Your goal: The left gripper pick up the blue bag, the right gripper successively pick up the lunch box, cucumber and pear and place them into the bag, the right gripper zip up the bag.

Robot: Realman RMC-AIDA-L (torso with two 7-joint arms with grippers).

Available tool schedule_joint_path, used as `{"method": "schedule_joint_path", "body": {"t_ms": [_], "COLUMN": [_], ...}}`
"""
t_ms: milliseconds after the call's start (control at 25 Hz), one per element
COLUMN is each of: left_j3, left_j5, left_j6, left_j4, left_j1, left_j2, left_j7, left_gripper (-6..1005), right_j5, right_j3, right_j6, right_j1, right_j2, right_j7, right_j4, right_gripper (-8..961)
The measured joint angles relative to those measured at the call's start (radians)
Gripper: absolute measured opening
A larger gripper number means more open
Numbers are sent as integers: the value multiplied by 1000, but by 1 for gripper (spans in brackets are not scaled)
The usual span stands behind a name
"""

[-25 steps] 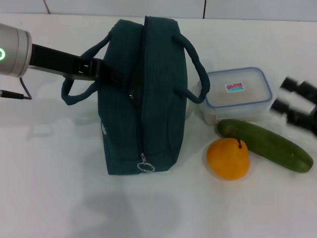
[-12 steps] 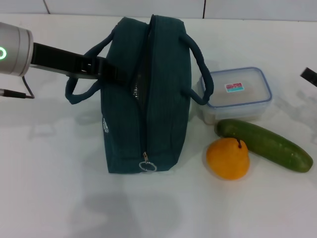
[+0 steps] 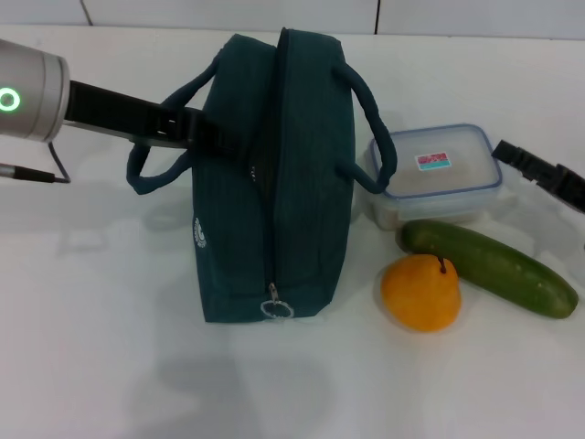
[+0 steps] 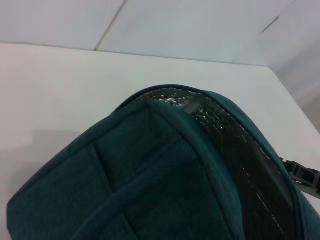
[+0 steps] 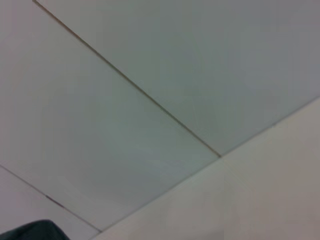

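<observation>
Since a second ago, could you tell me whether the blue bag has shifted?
Yes. The blue bag has slid toward the lunch box, which stayed put; the left gripper is at its side.

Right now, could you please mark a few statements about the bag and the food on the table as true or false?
1. The lunch box is already inside the blue bag. False: it sits on the table beside the bag.
2. The pear lies next to the cucumber. True.
3. The left gripper is at the bag's handle side. True.
4. The right gripper is holding the cucumber. False: it is near the lunch box, holding nothing.
5. The lunch box lid is off. False: the lid is on.
</observation>
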Motion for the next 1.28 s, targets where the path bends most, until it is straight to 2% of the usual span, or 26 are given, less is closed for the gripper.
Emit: {"method": "schedule_joint_path", "body": {"t_ms": [960, 1280], "left_j3": [16, 17], "left_j5": [-2, -23], "left_j6": [1, 3], "left_j4": [2, 8], "left_j1": [-12, -14], "left_j2": [-1, 1], "left_j7": [0, 0], "left_gripper": [33, 33], "right_j5": [10, 11], "right_j3": [-3, -7], "right_j6": [-25, 17], "right_j1": [58, 78], "right_j2": [7, 14], "right_j7": [37, 33], "right_j4": [22, 22], "right_gripper": [868, 860]}}
